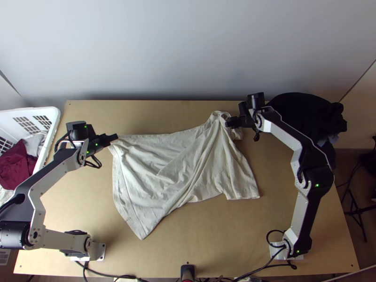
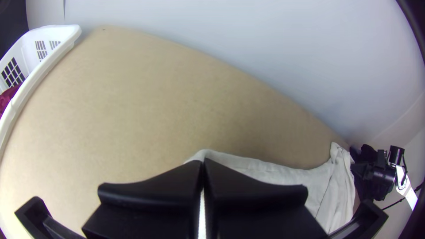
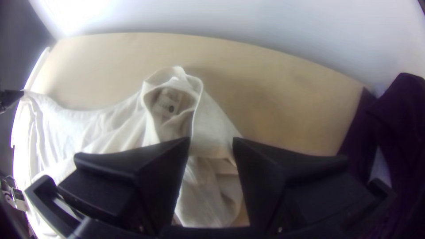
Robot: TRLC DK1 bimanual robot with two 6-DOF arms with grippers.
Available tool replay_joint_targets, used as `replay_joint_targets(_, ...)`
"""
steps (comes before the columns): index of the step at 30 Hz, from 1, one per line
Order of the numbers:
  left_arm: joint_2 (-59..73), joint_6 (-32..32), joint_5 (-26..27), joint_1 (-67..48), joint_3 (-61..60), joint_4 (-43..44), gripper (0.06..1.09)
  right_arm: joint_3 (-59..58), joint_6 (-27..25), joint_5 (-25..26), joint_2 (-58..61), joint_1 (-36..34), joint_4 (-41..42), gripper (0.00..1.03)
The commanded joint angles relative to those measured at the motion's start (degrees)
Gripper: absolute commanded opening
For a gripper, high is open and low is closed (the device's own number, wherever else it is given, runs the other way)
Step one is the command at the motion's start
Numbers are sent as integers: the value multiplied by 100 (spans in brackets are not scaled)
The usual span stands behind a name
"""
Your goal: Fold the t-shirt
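Note:
In the top view my left gripper is at the upper left corner of the cream t-shirt; in the left wrist view this gripper is shut on the shirt. My right gripper is beside the shirt's upper right part in the top view. In the right wrist view, that gripper stands open, with shirt fabric between and below its fingers and the collar just beyond them. The shirt lies partly spread, with long diagonal creases and a bunched upper right part.
A white basket with a dark red cloth stands at the left edge. Dark cloth is heaped at the back right. A wall borders the table's far edge.

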Motion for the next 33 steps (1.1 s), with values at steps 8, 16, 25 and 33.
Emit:
replay_joint_targets(8,-8,-8,3,-33,2,17,10,56,40,-9,-241,-102,-71,3)
replay_joint_targets(16,-324,-96,12,-15,125,-62,10,56,40,-9,-847,-146,-18,3)
replay_joint_targets(25,-201,-377,3,389,1153,-36,10,776,101,-9,-1278,-550,175,3)
replay_joint_targets(33,625,-650,12,758,1997,26,10,952,216,-9,-1278,-875,272,3)
